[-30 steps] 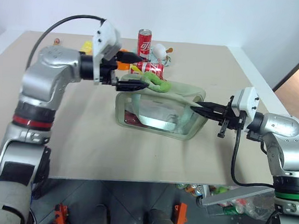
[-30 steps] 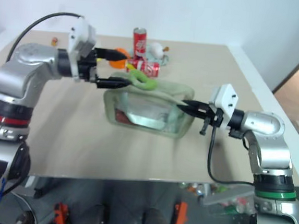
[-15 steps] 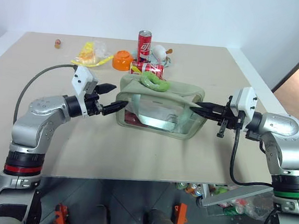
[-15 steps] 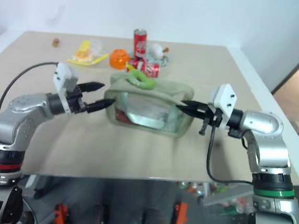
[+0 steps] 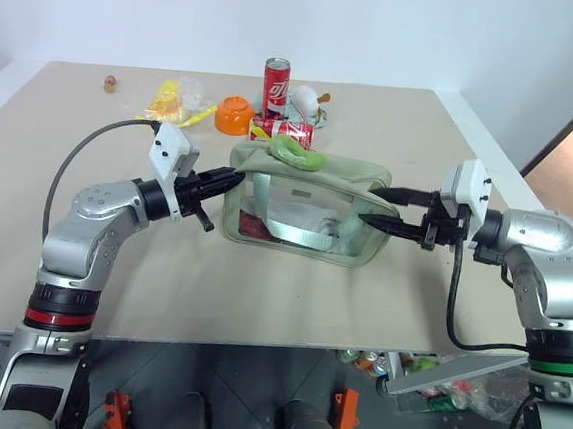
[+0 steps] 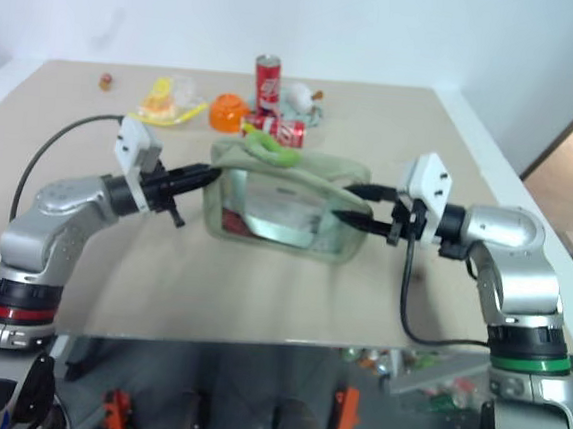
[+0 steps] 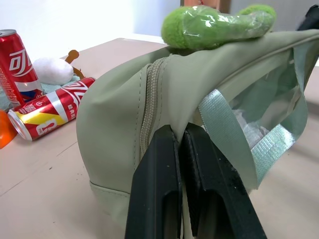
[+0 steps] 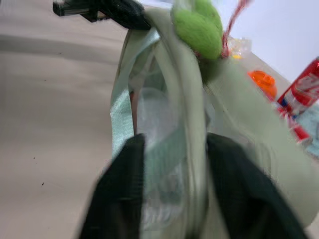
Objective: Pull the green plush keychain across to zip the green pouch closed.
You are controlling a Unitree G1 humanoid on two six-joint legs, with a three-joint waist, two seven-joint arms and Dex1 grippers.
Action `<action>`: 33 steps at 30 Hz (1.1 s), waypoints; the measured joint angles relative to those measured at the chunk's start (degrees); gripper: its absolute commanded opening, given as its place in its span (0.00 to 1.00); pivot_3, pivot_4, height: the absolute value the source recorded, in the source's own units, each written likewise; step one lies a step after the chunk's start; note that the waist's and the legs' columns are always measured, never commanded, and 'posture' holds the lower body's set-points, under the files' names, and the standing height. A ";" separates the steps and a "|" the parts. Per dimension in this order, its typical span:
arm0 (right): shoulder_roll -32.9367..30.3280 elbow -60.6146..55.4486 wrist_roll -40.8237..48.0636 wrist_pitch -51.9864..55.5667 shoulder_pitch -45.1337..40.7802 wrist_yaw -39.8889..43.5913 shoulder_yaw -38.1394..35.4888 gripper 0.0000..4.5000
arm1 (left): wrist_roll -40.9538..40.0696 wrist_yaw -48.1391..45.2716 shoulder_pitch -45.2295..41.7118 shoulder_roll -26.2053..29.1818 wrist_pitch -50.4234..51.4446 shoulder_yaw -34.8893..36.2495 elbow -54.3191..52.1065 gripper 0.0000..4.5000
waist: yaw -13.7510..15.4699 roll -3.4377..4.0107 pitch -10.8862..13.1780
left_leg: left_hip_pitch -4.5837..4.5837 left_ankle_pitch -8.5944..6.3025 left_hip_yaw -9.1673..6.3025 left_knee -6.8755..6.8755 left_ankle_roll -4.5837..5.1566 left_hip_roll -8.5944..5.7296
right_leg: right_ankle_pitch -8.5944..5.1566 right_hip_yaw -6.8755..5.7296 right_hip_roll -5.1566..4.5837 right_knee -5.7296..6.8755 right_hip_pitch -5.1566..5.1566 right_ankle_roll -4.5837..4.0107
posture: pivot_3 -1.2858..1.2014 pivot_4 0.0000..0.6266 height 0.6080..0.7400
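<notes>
1. Clenched tight, the left gripper [image 5: 231,180] pinches the fabric at the left end of the green pouch [image 5: 307,208]; in the left wrist view its two black fingers [image 7: 154,189] press together on the sage cloth just beside the zipper seam.
2. Released and spread, the right gripper [image 5: 377,207] has one finger above and one below the pouch's right end, straddling the corner; in the right wrist view its fingers [image 8: 122,194] stand apart on either side of the strap and the clear window.
3. Largest of the objects, the green pouch sits on the tan table [image 5: 260,292] between the two arms, upright, its clear plastic side facing the camera with pale contents showing through.
4. Behind the pouch, an upright red can [image 5: 277,80] stands with a second red can [image 5: 284,129] lying on its side in front of it.
5. Near these lie an orange bowl [image 5: 236,115], a yellow wrapper [image 5: 172,101] and a white plush toy [image 5: 305,100].
6. Smallest of the task's things, the green plush keychain [image 5: 295,154] lies on top of the pouch toward its left end, touched by neither gripper.
</notes>
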 measured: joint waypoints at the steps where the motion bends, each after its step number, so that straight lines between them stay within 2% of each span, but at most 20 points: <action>1: 0.26 -0.68 0.01 0.32 -1.59 -0.45 0.06 0.79 | -0.05 0.01 0.21 0.08 0.08 -0.04 -0.41 0.00 | 0.04 0.00 0.00 | 0.00 0.00 -0.02 0.00 0.00 0.00 | -0.01 -0.03 0.00 0.00 0.01 0.00 | 0.52 0.24 1.00; 3: 2.36 -2.32 0.22 2.68 -6.62 -2.34 1.06 0.95 | -0.46 0.28 0.41 0.07 1.09 -0.15 -1.50 0.00 | 0.01 0.00 0.00 | -0.01 0.00 0.00 -0.02 0.00 0.01 | 0.00 0.00 0.00 0.00 -0.02 -0.01 | 0.52 0.24 1.00; 4: 3.09 -2.79 0.19 3.31 -8.04 -2.76 1.77 0.99 | -0.64 0.29 0.65 0.07 1.30 -0.15 -1.89 0.00 | 0.06 0.00 0.00 | -0.02 0.00 -0.03 -0.02 0.00 0.01 | -0.01 -0.03 0.00 0.00 -0.01 0.00 | 0.52 0.24 1.00; 9: 10.37 -1.39 -1.56 4.88 -14.11 -5.78 7.00 0.99 | -1.92 1.68 1.49 -0.60 3.04 -0.75 -4.25 0.00 | 0.27 -0.01 -0.01 | -0.14 0.00 -0.04 -0.01 0.00 -0.04 | 0.02 -0.07 -0.09 -0.03 -0.04 -0.06 | 0.52 0.24 1.00; 13: 12.61 3.24 -3.87 3.56 -14.84 -6.08 8.92 0.99 | -2.31 3.00 1.64 -1.58 3.80 -0.89 -5.34 0.00 | 0.62 -0.01 -0.01 | -0.25 0.00 -0.04 0.01 0.00 -0.14 | 0.06 -0.10 -0.21 -0.09 -0.09 -0.10 | 0.52 0.24 1.00; 16: 12.88 6.93 -4.93 3.20 -14.84 -5.95 9.11 0.80 | -2.75 3.97 1.80 -1.94 4.53 -1.35 -6.48 0.00 | 0.78 -0.01 -0.01 | -0.33 0.00 -0.04 0.00 0.00 -0.18 | 0.09 -0.10 -0.25 -0.09 -0.16 -0.15 | 0.52 0.24 1.00; 26: 12.42 9.87 -4.12 3.93 -14.18 -4.51 7.68 0.03 | -2.85 5.11 2.85 -1.94 4.69 -1.79 -7.88 0.00 | 0.78 -0.01 -0.01 | -0.32 -0.01 -0.09 -0.02 0.00 -0.17 | 0.08 -0.14 -0.22 -0.09 -0.15 -0.17 | 0.52 0.24 1.00; 27: 12.36 9.58 -3.64 4.46 -13.95 -4.43 7.14 0.01 | -2.85 5.08 2.93 -1.89 4.62 -1.82 -7.90 0.00 | 0.78 -0.01 0.00 | -0.32 -0.01 -0.09 -0.02 0.00 -0.17 | 0.08 -0.14 -0.22 -0.09 -0.15 -0.17 | 0.52 0.24 1.00; 33: 11.11 6.98 -1.04 7.40 -12.97 -3.76 5.65 0.01 | -2.49 5.00 2.98 -1.62 4.26 -2.29 -8.00 0.00 | 0.79 -0.01 -0.01 | -0.31 -0.01 -0.12 -0.02 0.00 -0.17 | 0.07 -0.16 -0.21 -0.09 -0.15 -0.16 | 0.52 0.24 1.00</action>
